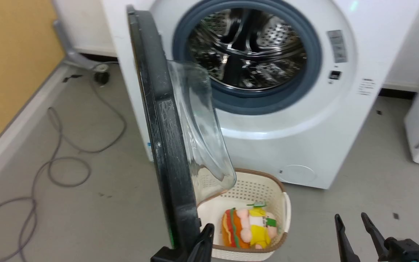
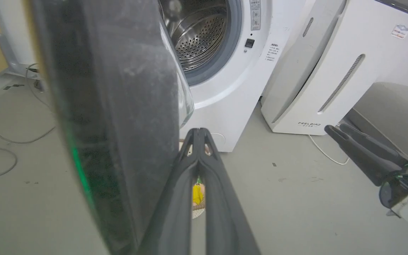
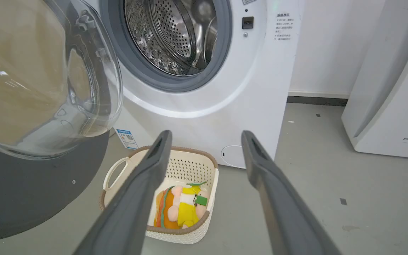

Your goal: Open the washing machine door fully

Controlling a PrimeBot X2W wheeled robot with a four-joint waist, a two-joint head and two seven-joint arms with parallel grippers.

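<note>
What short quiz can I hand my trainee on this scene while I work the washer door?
1. True or false: the washing machine door stands swung away from the washing machine, leaving the drum exposed.
2. What lies in the basket? A) a folded towel B) a plush toy C) a detergent bottle
3. Which has its jaws apart: the left pincer beside the door's edge, or the right pincer?
Key: 1 true; 2 B; 3 the right pincer (the left is shut).
</note>
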